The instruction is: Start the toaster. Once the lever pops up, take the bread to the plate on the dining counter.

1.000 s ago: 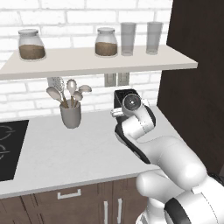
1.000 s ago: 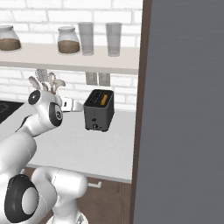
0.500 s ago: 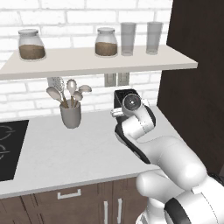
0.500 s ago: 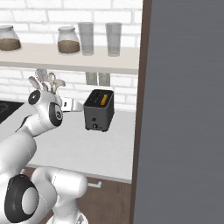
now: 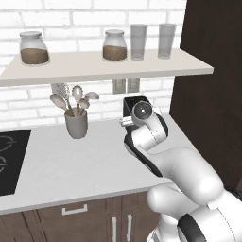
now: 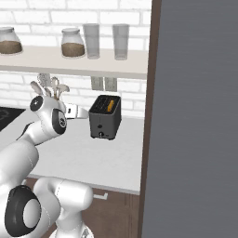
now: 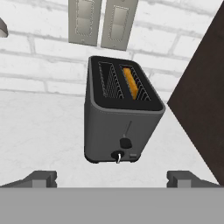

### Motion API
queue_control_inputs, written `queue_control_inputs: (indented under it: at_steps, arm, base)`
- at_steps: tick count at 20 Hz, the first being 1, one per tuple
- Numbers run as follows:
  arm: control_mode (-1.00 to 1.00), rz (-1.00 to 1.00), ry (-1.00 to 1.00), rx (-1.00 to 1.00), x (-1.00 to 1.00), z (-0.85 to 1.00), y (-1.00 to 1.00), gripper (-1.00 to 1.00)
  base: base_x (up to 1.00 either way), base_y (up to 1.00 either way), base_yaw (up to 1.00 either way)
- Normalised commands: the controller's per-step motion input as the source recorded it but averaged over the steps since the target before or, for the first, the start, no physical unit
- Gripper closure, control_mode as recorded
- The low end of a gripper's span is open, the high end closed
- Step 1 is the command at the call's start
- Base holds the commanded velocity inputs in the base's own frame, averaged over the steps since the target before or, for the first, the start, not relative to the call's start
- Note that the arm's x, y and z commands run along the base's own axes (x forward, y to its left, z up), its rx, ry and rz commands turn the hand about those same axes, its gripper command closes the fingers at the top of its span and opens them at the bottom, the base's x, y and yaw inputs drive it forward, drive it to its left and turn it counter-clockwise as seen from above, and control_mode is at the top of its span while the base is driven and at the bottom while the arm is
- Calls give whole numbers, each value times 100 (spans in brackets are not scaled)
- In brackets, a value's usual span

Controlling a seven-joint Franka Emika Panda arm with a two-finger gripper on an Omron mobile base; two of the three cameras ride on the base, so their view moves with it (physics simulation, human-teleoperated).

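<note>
— While my hand (image 7: pixel 112 178) hangs in front of the small boxy dark grey toaster (image 7: pixel 121 114), what do you make of it?

— Your two dark fingertips (image 7: pixel 40 178) stand spread as wide as they go, with nothing between them. They sit apart from the toaster's front face, touching nothing.

— Where does the toaster stand?

— It stands upright on the pale speckled tabletop (image 5: pixel 71 165), close to the white brick wall (image 6: pixel 135 95) and just beside the tall dark brown cabinet side (image 5: pixel 208 94). Seen from the right base camera, the toaster (image 6: pixel 105 117) is just past the tip of your white arm.

— And the thin slice of bread with the orange crust (image 7: pixel 131 83)?

— It sits down inside one of the two top slots, the one nearer the dark cabinet. The other slot shows bare wire guides. From the right base camera the slice (image 6: pixel 109 105) is a small orange patch in the toaster's top.

— What is on the front face?

— A small dark lever (image 7: pixel 126 142) sits on a thin vertical slot, and a little round knob (image 7: pixel 117 155) is low beneath it.

— Anything else around me?

— Two pale wall sockets (image 7: pixel 102 22) hang on the brick above the toaster. A grey cup of wooden spoons (image 5: pixel 75 116) stands further along the tabletop, well apart from the toaster. Above, a long pale shelf (image 5: pixel 94 66) carries two glass jars with brown contents (image 5: pixel 115 46) and two clear tumblers (image 5: pixel 138 41). A black hob (image 5: pixel 9 160) lies at the far end of the tabletop.
</note>
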Motion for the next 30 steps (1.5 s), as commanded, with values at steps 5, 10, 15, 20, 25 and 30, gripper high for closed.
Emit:
queue_control_inputs:
  at_steps: [5,10,15,20,25,30]
  arm:
    - [-100,0,0,0,0,0,0,-100]
    - [-100,0,0,0,0,0,0,-100]
    - [-100,0,0,0,0,0,0,-100]
    - [-100,0,0,0,0,0,0,-100]
    - [-100,0,0,0,0,0,0,-100]
    - [-100,0,0,0,0,0,0,-100]
  base:
    - [0,0,0]
    - [0,0,0]
    - [0,0,0]
    - [0,0,0]
    - [0,0,0]
    - [0,0,0]
